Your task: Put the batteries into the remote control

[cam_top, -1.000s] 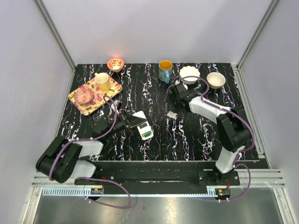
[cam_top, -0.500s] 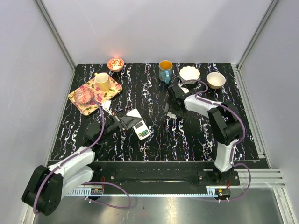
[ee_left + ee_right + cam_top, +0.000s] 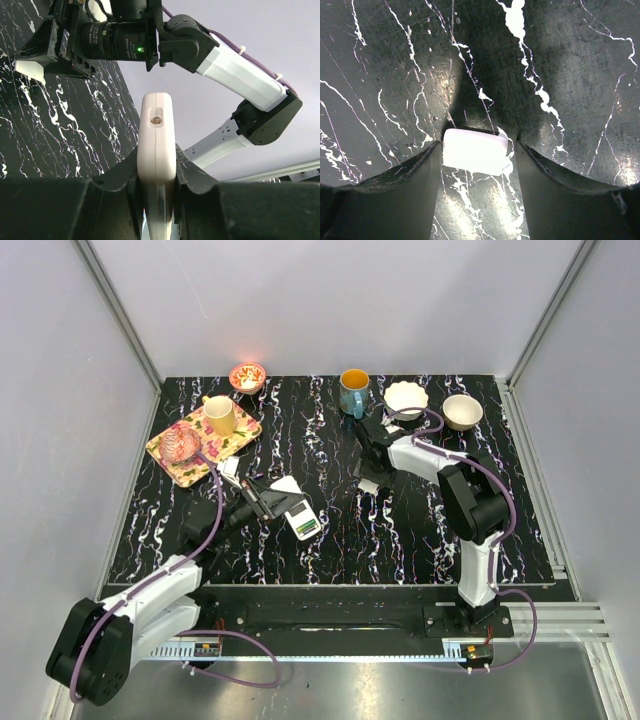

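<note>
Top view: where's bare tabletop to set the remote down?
Bare: near-centre strip between the remote control and the right arm; back middle between the red bowl and teal mug. Crowded: back left, floral tray; back right, white bowl and beige bowl.

A yellow mug (image 3: 220,415) and glass dish (image 3: 182,443) are borne on a floral tray (image 3: 207,457); a patterned bowl (image 3: 247,376), blue mug (image 3: 353,391), white bowl (image 3: 406,398) and beige bowl (image 3: 462,411) are ranged at the back.
</note>
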Tool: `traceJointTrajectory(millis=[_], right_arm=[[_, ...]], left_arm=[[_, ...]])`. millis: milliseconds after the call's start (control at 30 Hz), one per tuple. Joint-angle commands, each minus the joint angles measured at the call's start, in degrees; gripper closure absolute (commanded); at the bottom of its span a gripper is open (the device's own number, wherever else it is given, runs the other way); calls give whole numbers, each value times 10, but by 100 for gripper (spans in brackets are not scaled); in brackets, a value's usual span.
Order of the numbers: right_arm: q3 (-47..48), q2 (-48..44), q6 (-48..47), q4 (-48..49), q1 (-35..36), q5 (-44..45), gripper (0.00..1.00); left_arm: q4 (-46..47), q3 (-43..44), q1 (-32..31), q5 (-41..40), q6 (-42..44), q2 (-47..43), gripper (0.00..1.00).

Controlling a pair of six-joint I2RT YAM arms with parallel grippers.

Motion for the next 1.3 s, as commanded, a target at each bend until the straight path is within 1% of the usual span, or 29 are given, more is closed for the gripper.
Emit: traceJointTrajectory(millis=[0,133,167,233,267,300,367,433,467,500,533,633,667,700,833,900,967,1000,1100,1200,1267], right_arm=[[-11,43,24,-54,14,14,34],[-5,50,24,-65,22,16,36],[-5,54,28,-66,22,14,42],[-9,55,43,-66,23,9,47],[-10,54,50,-65,22,0,52],[-12,52,58,-62,22,-6,53],[-20,42,88,-51,21,-17,55],[-24,32,111,-39,17,-25,59],[-31,21,137,-36,14,-30,61],[-38,12,154,-30,12,-31,64],[-46,2,187,-10,9,-34,66],[-89,-43,247,24,-6,-31,65],[-100,-59,283,26,-9,-22,65],[-104,-64,298,28,-12,-17,65],[-105,-69,361,23,-17,2,60],[-86,-51,360,18,-20,-7,51],[-53,-24,345,-14,-18,-21,43],[-43,-17,338,-24,-19,-22,37],[-33,-9,317,-49,-18,-16,29],[-37,-18,295,-59,-19,-1,25],[-32,-26,267,-65,-19,5,25]], left_arm=[[21,3,0,-8,6,-24,100],[14,0,1,-8,6,-36,100],[10,-1,1,-7,6,-37,100],[4,-3,1,-5,7,-43,100],[3,-3,1,-5,7,-45,100],[1,-5,1,-4,7,-48,100],[0,-8,1,-5,6,-55,100],[-3,-10,1,-6,4,-59,100],[-4,-10,1,-6,4,-61,100],[-5,-10,1,-4,4,-62,100],[-6,-10,1,-5,3,-65,100],[-8,-9,0,-5,0,-65,100],[-8,-9,1,-5,-1,-65,100],[-8,-8,1,-6,-2,-65,100],[-12,-8,1,-9,-4,-67,100],[-15,-9,1,-11,-7,-69,100],[-18,-9,1,-12,-7,-72,100],[-21,-8,1,-13,-7,-74,100],[-29,-7,1,-15,-3,-80,100],[-34,-10,1,-18,-1,-83,100],[-35,-10,0,-22,-1,-85,100]])
